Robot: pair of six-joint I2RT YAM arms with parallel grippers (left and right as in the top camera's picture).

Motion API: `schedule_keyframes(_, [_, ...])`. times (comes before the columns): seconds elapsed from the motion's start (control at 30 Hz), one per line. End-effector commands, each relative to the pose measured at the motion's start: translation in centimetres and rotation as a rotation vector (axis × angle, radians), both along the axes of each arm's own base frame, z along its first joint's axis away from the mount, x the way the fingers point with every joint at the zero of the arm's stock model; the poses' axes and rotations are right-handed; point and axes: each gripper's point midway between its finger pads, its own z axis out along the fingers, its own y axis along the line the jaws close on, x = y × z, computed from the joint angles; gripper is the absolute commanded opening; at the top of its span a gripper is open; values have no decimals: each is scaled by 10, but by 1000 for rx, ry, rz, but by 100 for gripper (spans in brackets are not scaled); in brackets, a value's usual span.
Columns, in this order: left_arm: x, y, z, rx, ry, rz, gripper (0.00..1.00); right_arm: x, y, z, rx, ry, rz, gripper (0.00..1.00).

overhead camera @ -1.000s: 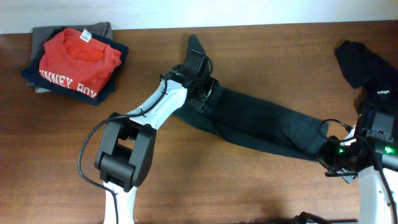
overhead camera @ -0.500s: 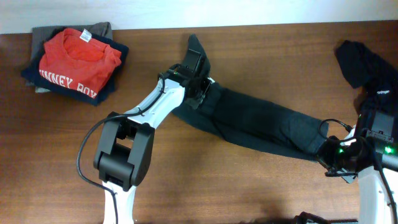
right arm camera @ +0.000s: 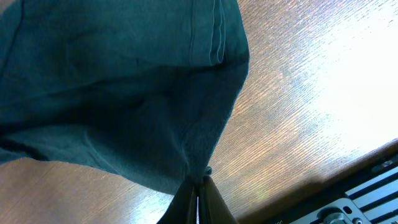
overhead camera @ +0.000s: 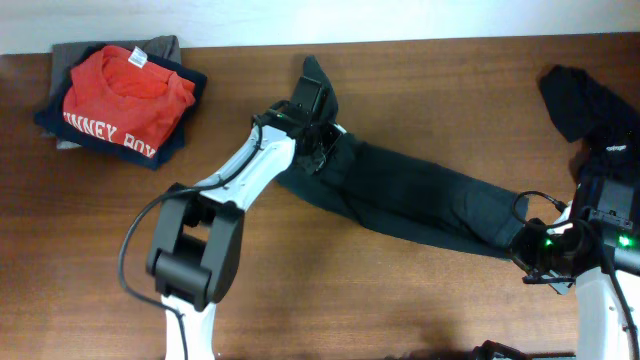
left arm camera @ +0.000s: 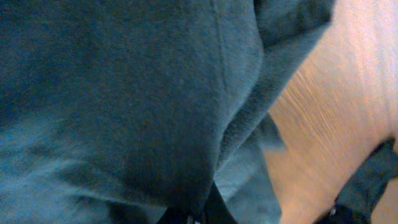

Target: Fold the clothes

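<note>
Across the middle of the wooden table [overhead camera: 400,300], a long dark garment [overhead camera: 410,195] lies pulled out into a narrow band. It runs on a slant from the far centre of the table down toward the near right. Its far end rises to a small point past the left gripper [overhead camera: 318,128]. Its near end stops at the right gripper [overhead camera: 520,240].

The left gripper sits on the garment's far end, with its white arm reaching in from the near left. In the left wrist view, charcoal cloth fills the left and middle of the picture, with bare wood showing down the right side. The folds draw down to the fingertips at the bottom edge, which look pinched together on the cloth, though little of them shows.

In the right wrist view, the right gripper's [right arm camera: 199,190] fingers meet in a tight point, clamped on the garment's edge. The cloth fans out above them over bare wood.

A second dark garment [overhead camera: 575,100] lies crumpled at the far right edge of the table, apart from the stretched one. At the far left corner sits a stack of folded clothes [overhead camera: 60,125], with a red shirt [overhead camera: 125,90] bearing white letters on top.
</note>
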Motion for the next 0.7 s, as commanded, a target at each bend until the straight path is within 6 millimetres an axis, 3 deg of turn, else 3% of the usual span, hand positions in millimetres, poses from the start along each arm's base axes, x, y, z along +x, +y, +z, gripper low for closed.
schedule_keyframes(0.0, [1, 9, 93, 21, -224, -111, 1, 2, 0, 8, -12, -21, 10, 4])
schedule_keyframes(0.13, [-20, 22, 144, 60, -321, -193, 1, 1, 2, 13, -10, -48, 13, 4])
schedule_keyframes(0.2, [-35, 39, 173, 119, -383, -220, 1, 1, 7, 21, 2, -81, 19, 4])
schedule_keyframes(0.33, [-62, 73, 208, 235, -437, -214, 1, 1, 12, 35, 9, -132, 27, 4])
schedule_keyframes(0.53, [-100, 104, 219, 325, -392, -216, 0, -5, 15, 47, -3, -161, 28, 4])
schedule_keyframes(0.67, [-103, 104, 219, 342, -398, -259, 2, -9, 16, 46, 2, -150, 28, 4])
